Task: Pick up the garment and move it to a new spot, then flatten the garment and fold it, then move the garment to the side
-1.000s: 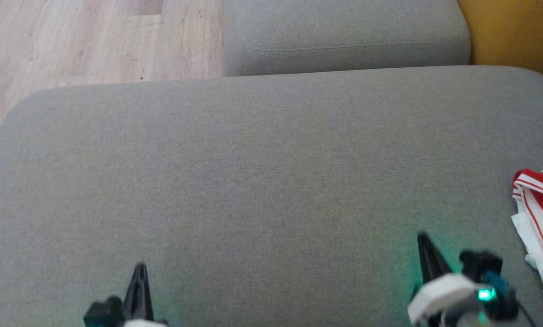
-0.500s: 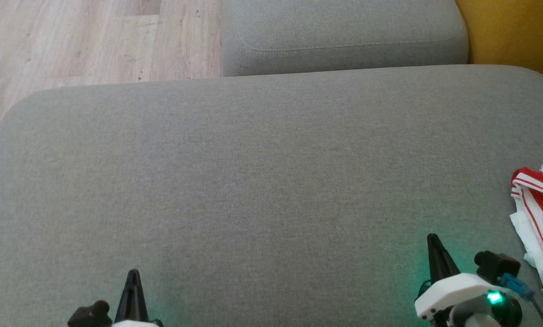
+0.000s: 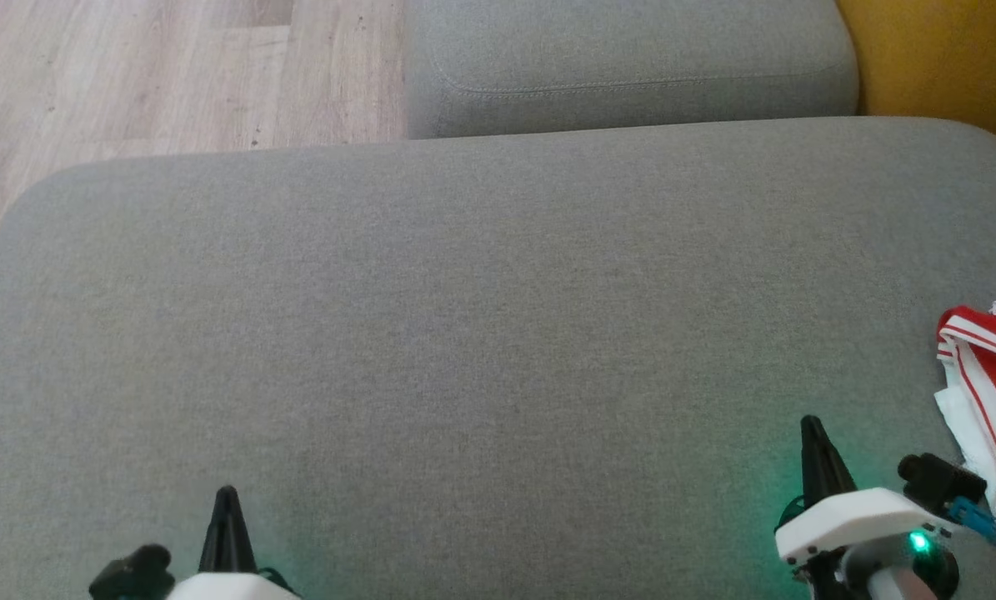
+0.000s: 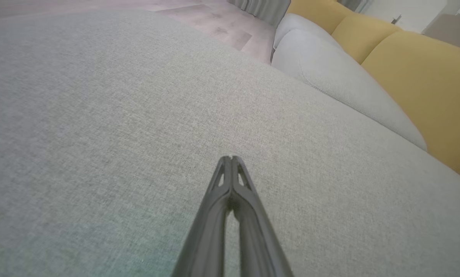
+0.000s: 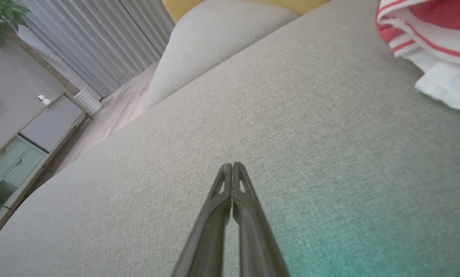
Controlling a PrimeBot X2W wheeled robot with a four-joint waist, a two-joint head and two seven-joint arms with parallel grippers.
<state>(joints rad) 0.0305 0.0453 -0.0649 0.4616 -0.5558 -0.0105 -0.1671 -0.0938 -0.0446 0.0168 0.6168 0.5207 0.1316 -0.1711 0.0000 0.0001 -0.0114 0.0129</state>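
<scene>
Both claws clenched and empty, wide grey seat open ahead.
The left gripper (image 3: 227,508) and right gripper (image 3: 814,437) hover over the near part of the sofa cushion (image 3: 498,292), with wood floor (image 3: 131,75) past its far-left corner. The red-and-white striped garment (image 3: 993,400) lies bunched at the right edge, just right of the right gripper and not touching it.

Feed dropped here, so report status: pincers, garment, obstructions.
Left pincer shut, empty. Right pincer shut, empty. Garment heaped at right edge of cushion, untouched. Nothing blocking the approach.
</scene>
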